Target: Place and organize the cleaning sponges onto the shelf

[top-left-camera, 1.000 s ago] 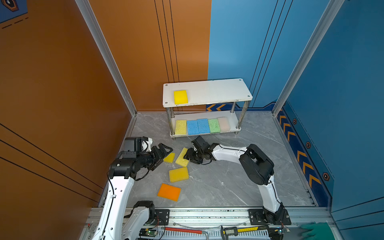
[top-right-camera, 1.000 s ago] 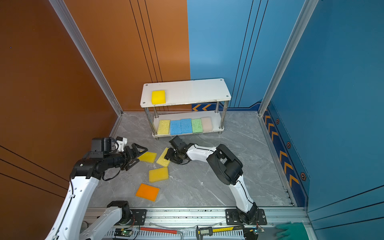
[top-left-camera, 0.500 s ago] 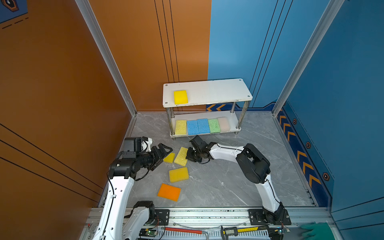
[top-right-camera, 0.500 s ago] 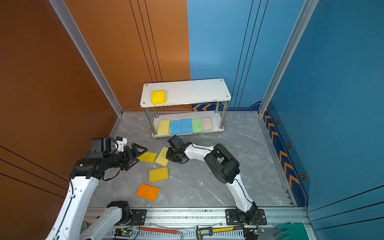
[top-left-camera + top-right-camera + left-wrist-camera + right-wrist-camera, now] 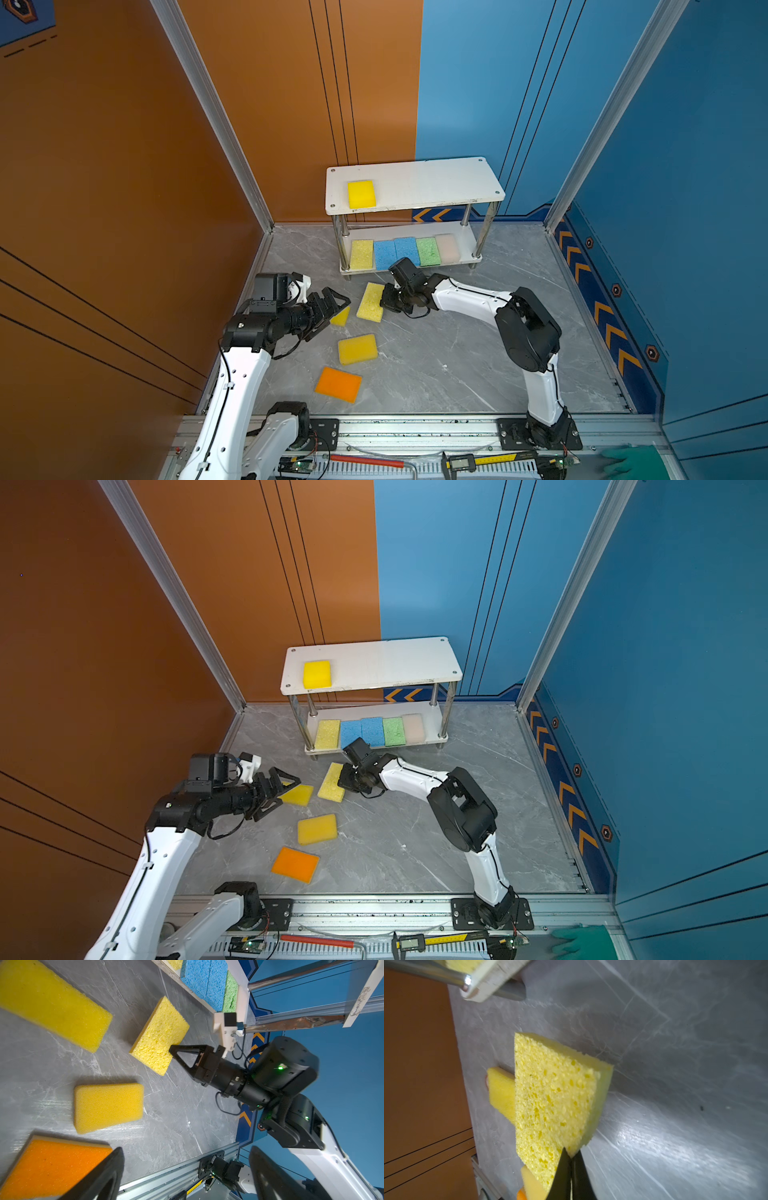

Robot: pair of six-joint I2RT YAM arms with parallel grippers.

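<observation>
My right gripper is shut on a corner of the porous yellow sponge just off the floor in front of the shelf. The left gripper hangs open, nothing between its fingers, over a smooth yellow sponge. A rounded yellow sponge and an orange one lie nearer the front. One yellow sponge lies on the top board. The lower board holds a row: yellow, two blue, green, beige.
Orange wall panels close the left side and blue ones the right, with the shelf against the back wall. A metal rail with the arm bases runs along the front. A green glove shows at the front right corner.
The right gripper's jaws have closed on the porous yellow sponge's corner, and its arm has moved slightly up and toward the shelf. The left arm has barely moved.
</observation>
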